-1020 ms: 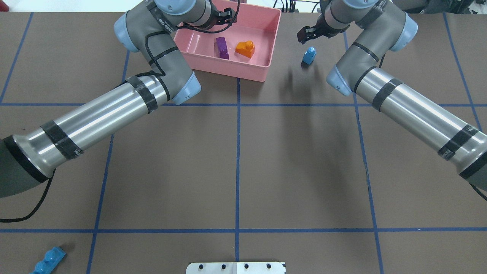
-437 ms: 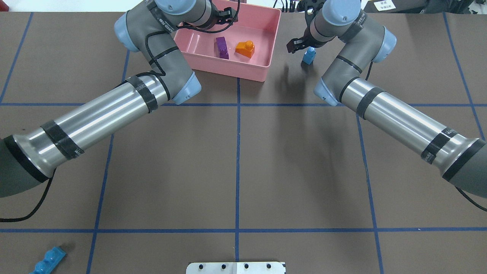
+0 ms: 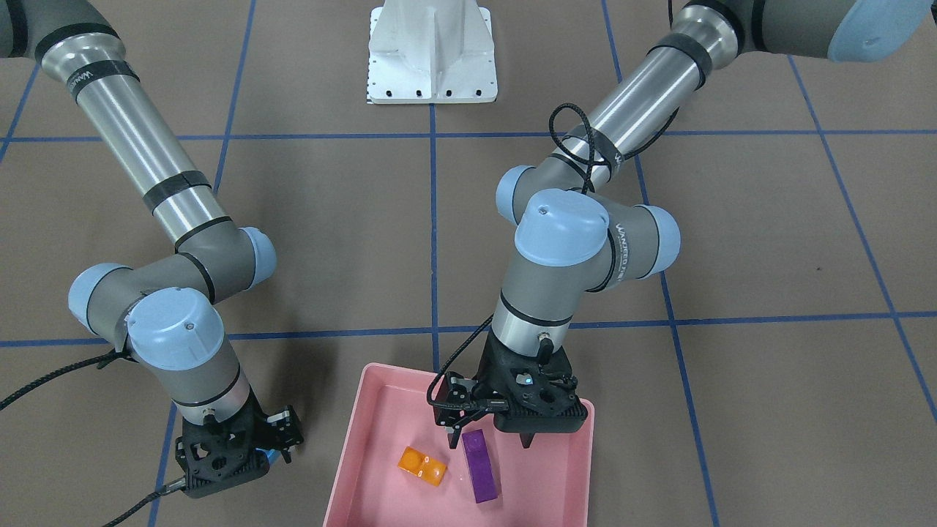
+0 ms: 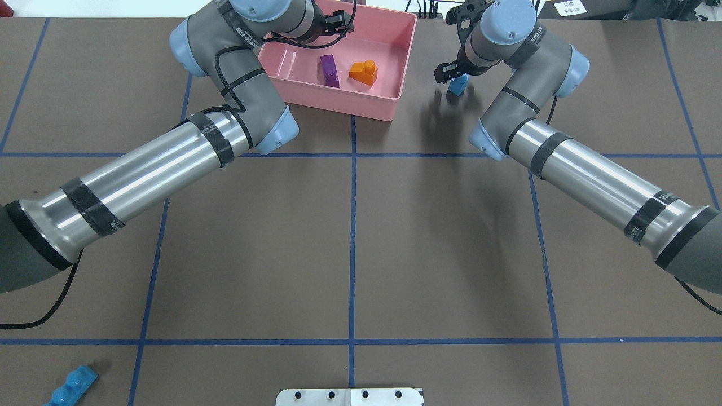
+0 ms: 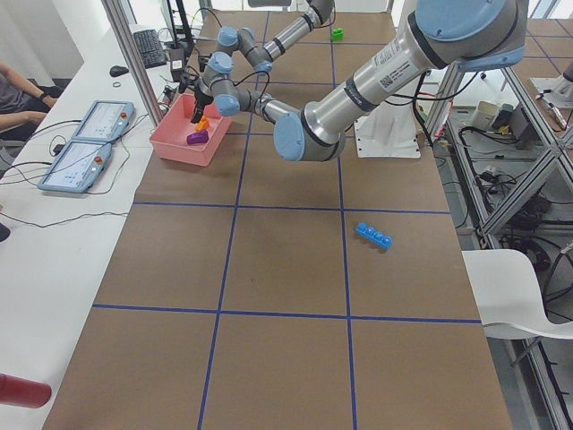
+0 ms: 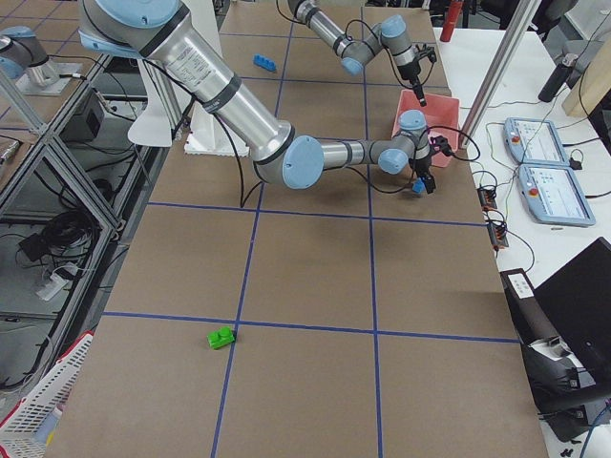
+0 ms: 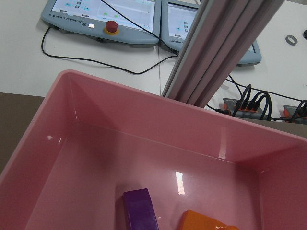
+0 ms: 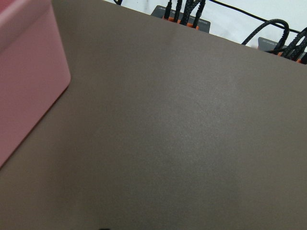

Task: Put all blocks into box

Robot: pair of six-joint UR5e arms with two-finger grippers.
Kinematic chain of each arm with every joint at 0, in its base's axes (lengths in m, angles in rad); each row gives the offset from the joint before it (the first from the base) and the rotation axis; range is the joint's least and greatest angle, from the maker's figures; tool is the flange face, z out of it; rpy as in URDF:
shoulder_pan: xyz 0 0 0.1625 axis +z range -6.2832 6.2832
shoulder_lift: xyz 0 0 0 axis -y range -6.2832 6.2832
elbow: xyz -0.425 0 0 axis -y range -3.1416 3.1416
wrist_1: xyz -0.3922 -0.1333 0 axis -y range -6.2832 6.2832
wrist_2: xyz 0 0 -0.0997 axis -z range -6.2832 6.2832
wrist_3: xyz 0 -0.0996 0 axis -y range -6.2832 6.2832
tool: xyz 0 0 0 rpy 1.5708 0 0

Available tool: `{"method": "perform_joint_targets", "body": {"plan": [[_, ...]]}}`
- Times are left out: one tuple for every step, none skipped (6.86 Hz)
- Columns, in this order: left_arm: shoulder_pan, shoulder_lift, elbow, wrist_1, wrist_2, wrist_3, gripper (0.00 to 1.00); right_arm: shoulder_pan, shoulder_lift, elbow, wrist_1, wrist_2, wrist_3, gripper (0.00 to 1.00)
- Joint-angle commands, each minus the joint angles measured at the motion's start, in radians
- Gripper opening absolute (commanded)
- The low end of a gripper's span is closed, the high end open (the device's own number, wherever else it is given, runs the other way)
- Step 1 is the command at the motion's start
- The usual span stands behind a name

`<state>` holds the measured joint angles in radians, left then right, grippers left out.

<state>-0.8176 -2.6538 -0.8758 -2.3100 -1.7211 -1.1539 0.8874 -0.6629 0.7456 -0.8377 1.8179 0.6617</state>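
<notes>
The right hand has dropped over the blue cube, on the worktop at the box's 3 o'clock; whether it grips, I cannot tell. Pickup looks imminent. The left hand, spread, overhangs the box.

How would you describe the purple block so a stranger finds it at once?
On the table, find the pink tray at the edge opposite the robot. Two blocks lie inside, apart. The purple block is the long, dark one; the orange block beside it is shorter.
</notes>
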Motion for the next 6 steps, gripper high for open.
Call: {"method": "perform_joint_targets", "body": {"plan": [[0.0,0.0,-0.005,0.0,0.0,-0.001,1.0,-0.005,0.002,-0.014,0.0,-0.002,0.004,0.49],[0.0,0.0,-0.006,0.0,0.0,-0.001,1.0,-0.008,0.002,-0.014,0.0,0.0,0.004,0.37],[-0.001,0.0,-0.006,0.0,0.0,-0.001,1.0,-0.008,0.003,-0.014,0.0,0.003,0.004,0.28],[-0.002,0.0,-0.008,0.0,-0.002,-0.001,1.0,-0.008,0.003,-0.008,0.0,0.007,0.004,0.09],[-0.002,-0.002,-0.012,0.0,-0.002,-0.004,1.0,0.007,0.003,0.006,0.0,0.02,0.003,0.0],[-0.002,-0.003,-0.012,-0.002,-0.003,-0.004,1.0,0.049,0.002,0.032,-0.006,0.093,-0.002,0.0]]}}
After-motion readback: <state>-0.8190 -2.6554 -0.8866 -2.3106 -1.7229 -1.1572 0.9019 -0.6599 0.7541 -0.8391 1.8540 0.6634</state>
